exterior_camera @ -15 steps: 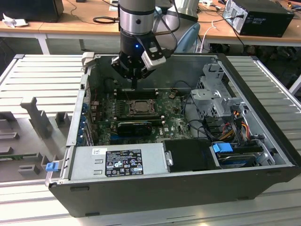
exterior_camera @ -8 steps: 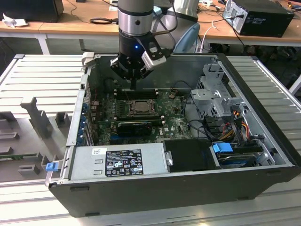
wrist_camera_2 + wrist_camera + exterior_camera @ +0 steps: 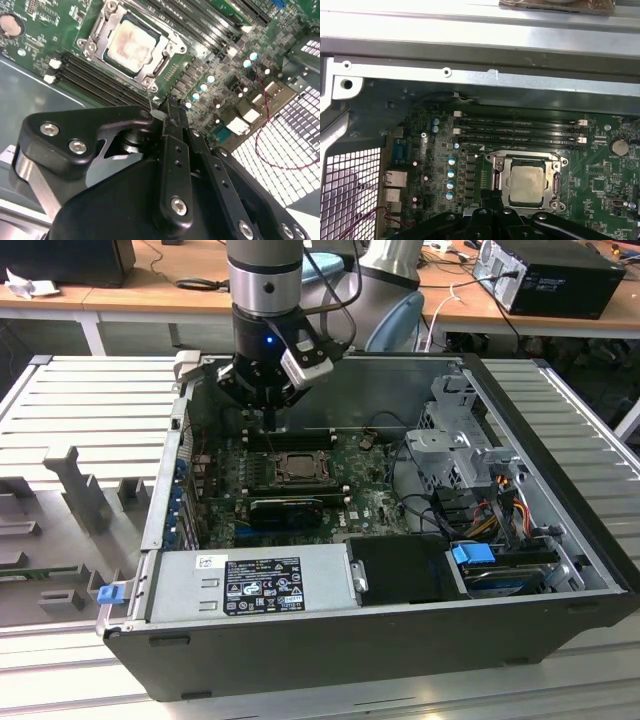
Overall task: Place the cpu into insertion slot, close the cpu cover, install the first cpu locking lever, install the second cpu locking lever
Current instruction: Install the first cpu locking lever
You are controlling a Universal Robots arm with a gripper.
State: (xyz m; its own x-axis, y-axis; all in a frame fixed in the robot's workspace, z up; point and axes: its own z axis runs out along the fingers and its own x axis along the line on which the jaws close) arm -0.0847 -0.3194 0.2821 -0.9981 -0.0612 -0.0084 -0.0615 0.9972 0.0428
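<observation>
The cpu [image 3: 131,42] lay seated in the insertion slot [image 3: 125,70], with the cpu cover [image 3: 170,46] down over the slot's edges. The gripper [image 3: 169,109] hung just beside the slot, its fingers clenched together, perhaps pinching a thin wire lever [image 3: 150,97]; that was hard to tell.

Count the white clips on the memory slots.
8 clips: on each side of the cpu, two at one end of the slots, two at the other end. None seems hidden.
</observation>
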